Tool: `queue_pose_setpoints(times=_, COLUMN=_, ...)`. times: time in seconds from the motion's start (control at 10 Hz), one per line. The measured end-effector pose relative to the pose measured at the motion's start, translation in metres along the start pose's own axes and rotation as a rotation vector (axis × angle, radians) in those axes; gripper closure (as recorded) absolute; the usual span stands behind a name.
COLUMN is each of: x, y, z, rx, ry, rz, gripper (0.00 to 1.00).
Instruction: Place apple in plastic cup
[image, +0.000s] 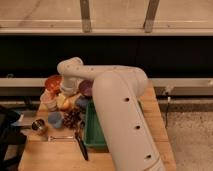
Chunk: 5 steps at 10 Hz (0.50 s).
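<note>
The apple (64, 103), yellow with a red-orange blush, lies on the wooden table (50, 155) at the left, between a whitish-pink cup and a bunch of grapes. The small blue-grey plastic cup (55, 120) stands in front of it, apart from it, with nothing seen in it. My white arm reaches left across the table and bends down. My gripper (67, 92) is directly above the apple, close to or touching its top; the arm's wrist hides the contact.
A whitish-pink cup (49, 102) stands left of the apple, with an orange bowl (52, 82) behind it. A purple bowl (86, 89), dark grapes (73, 120), a metal cup (39, 126), a green tray (95, 127) and a black utensil (81, 146) are nearby.
</note>
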Motion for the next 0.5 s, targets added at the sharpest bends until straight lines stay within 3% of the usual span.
queue_pose_setpoints(times=0.3, x=0.008, y=0.002, z=0.017, rx=-0.034, ry=0.023, rz=0.01, gripper=0.2)
queue_pose_setpoints(times=0.5, x=0.004, y=0.007, z=0.025, rx=-0.054, ry=0.016, rz=0.008, gripper=0.2)
